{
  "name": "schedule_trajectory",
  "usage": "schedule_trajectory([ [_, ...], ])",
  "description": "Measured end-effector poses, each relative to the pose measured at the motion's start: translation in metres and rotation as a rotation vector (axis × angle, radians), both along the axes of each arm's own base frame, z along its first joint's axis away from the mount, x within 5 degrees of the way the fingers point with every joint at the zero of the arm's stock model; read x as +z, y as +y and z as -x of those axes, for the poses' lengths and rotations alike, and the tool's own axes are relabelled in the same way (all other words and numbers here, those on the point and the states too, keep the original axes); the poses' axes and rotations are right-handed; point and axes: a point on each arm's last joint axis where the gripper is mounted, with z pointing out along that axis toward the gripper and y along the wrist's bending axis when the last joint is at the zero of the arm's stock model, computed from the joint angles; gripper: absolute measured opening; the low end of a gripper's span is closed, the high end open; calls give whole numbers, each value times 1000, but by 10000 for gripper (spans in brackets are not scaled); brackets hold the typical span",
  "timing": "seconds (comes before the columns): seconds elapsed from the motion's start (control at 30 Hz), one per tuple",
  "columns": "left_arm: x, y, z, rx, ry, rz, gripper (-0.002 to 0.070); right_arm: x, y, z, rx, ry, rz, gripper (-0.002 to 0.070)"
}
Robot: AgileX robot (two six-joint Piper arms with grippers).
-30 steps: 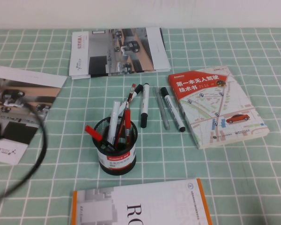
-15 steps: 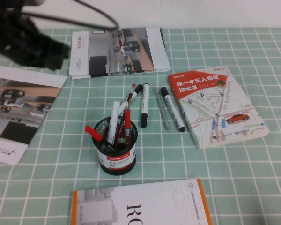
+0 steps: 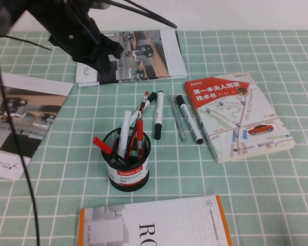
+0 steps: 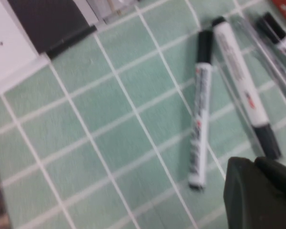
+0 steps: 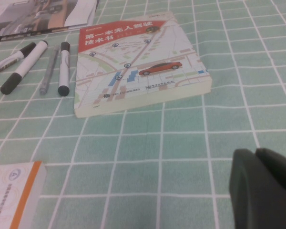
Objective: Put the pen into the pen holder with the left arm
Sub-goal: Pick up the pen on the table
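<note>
The black mesh pen holder (image 3: 126, 163) with a white label and red band stands at the table's centre front, with several pens in it. Beyond it lie loose pens: a white marker with a black cap (image 3: 158, 117), a thin grey pen (image 3: 177, 119), another marker (image 3: 189, 119) and a slim pen (image 3: 149, 99). My left gripper (image 3: 100, 60) hangs over the brochure at the back left, above and behind the pens, fingers together and empty. In the left wrist view (image 4: 257, 191) two markers (image 4: 200, 109) (image 4: 243, 90) lie ahead of it. My right gripper (image 5: 260, 191) is shut, low over the cloth, out of the high view.
A red and white map book (image 3: 236, 115) lies right of the pens. A brochure (image 3: 131, 55) lies at the back, another (image 3: 18, 120) at the left, and a white and orange book (image 3: 154, 223) at the front edge. A black cable (image 3: 20, 154) hangs at the left.
My left arm has swung from the left edge up and to the right, now over the back brochure. The pens and the holder have not moved.
</note>
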Motion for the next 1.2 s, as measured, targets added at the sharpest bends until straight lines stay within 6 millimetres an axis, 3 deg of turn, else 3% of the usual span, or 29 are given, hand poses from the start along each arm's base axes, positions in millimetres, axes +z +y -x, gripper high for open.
schedule_trajectory([
  [0.27, -42, -21, -33, -22, 23, -18, -4, 0, 0, 0, 0, 0, 0, -20],
  [0.57, -95, -54, -37, -108, 79, -127, -4, 0, 0, 0, 0, 0, 0, -20],
  [0.83, -103, -69, -32, -143, 72, -161, 0, 0, 0, 0, 0, 0, 0, -20],
  [0.93, -101, -70, -34, -142, 55, -157, 75, 0, 0, 0, 0, 0, 0, -20],
  [1.07, -102, -69, -35, -129, 48, -158, 261, 0, 0, 0, 0, 0, 0, -20],
  [1.2, -109, -70, -38, -115, 50, -155, 328, 0, 0, 0, 0, 0, 0, -20],
])
